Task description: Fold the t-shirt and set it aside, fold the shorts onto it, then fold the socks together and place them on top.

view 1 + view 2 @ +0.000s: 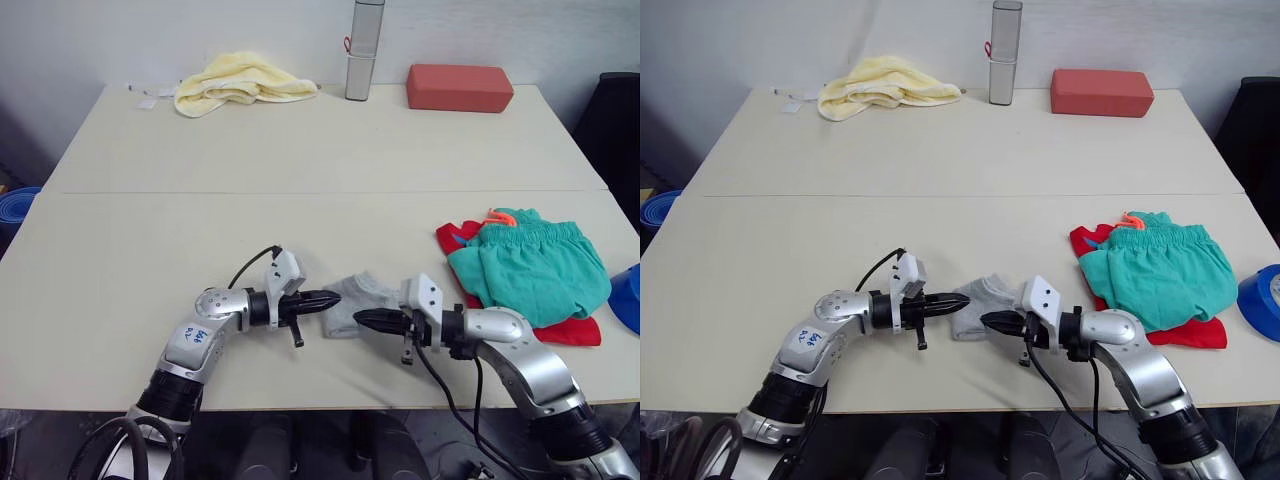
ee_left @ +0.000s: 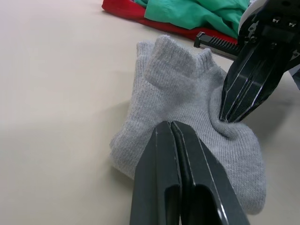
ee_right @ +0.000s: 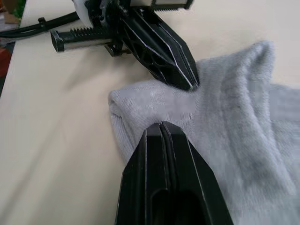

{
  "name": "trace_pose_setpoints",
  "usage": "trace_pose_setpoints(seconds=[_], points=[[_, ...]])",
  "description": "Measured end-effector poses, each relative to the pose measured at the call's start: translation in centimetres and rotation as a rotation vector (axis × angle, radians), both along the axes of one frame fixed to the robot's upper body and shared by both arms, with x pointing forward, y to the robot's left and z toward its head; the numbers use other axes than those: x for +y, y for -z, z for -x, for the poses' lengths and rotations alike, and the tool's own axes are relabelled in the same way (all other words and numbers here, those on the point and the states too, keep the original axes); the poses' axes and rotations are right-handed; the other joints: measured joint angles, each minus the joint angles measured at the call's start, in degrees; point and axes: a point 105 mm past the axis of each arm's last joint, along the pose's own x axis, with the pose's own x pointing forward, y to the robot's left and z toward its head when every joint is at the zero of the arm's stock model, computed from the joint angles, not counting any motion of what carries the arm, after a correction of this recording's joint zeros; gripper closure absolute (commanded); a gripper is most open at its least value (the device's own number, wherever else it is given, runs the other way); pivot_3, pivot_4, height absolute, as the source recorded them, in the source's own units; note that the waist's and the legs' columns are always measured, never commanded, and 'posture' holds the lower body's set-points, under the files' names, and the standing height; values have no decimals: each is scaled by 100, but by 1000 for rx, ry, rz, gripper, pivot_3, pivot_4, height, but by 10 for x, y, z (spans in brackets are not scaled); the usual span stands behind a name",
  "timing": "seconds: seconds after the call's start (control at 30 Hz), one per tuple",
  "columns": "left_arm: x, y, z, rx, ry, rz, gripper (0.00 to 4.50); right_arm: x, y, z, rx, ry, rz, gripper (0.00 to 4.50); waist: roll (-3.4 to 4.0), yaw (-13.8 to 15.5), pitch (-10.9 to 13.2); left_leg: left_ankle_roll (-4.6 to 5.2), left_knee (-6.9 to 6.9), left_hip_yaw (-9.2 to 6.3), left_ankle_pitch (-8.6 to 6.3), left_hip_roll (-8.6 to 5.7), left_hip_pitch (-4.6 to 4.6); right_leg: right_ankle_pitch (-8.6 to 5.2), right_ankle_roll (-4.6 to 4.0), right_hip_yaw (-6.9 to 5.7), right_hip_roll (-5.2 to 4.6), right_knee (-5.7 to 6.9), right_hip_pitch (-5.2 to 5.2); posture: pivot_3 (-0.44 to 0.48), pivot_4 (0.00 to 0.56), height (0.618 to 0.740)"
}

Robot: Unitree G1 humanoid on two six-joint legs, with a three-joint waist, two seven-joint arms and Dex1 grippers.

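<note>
Both tools clenched — left tool [image 1: 333,298] and right tool [image 1: 362,318] tips press the grey socks [image 1: 355,302] near the table's [image 1: 300,150] near edge.

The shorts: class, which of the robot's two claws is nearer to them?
Right. The right claw is at the socks, on the side facing the shorts. The left claw meets the socks from the far side, farther from the shorts.
</note>
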Motion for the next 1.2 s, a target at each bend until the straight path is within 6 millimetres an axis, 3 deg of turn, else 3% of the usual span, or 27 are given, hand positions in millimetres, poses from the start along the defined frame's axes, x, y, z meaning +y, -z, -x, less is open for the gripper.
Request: trace_pose_setpoints(seconds=[0.13,0.3,0.37,0.5,0.7,0.8,0.93,1.03,1.2], points=[[7,-10,1,-10,25,30,4460,-7,-16,3,-13,3,-64,4500,0,-20,0,-3,-2,0,-1,2,2,-1,-1,1,0,-4,-3,0,150,740],[-8,-37,-1,-77,84,73,4460,10,-46,0,-47,-50,-177,4500,0,-13,0,-3,0,-1,-1,2,1,-1,-1,0,0,-2,-2,0,150,740],[-13,-36,-4,-87,84,62,4460,15,-48,-2,-53,-60,-182,4500,0,0,0,-3,0,-2,-1,2,-1,0,-1,-3,1,1,-1,0,150,740],[-15,-14,-10,-36,44,-2,4460,18,-33,-9,-33,-32,-116,4500,0,-6,0,-2,0,2,0,1,-4,0,-1,-2,4,2,-3,0,150,740],[-14,-5,-12,-41,10,-19,4460,5,-8,-14,-2,16,-38,4500,0,-9,0,-1,0,2,0,1,-2,0,-1,-1,4,3,-2,0,150,740],[-9,-6,-8,-17,1,39,3889,1,-7,-11,6,11,-47,4500,0,-12,0,-1,1,1,0,1,-1,0,-1,0,3,3,-1,0,150,740],[0,-34,-1,-41,4,143,2629,-9,-19,-11,48,44,-140,4500,0,-14,0,-2,2,-3,0,2,-1,0,-1,-1,0,2,-2,0,150,740],[21,-47,6,-4,1,116,1667,-13,-30,-9,95,53,-204,4500,1,-40,0,-5,-3,-4,-1,4,3,-1,-2,0,1,7,-2,0,150,740],[55,-32,20,203,-64,73,67,-32,-38,-14,178,107,-199,4500,2,-23,1,-3,0,-5,-2,4,0,-1,-2,1,0,-1,-2,0,150,740]])
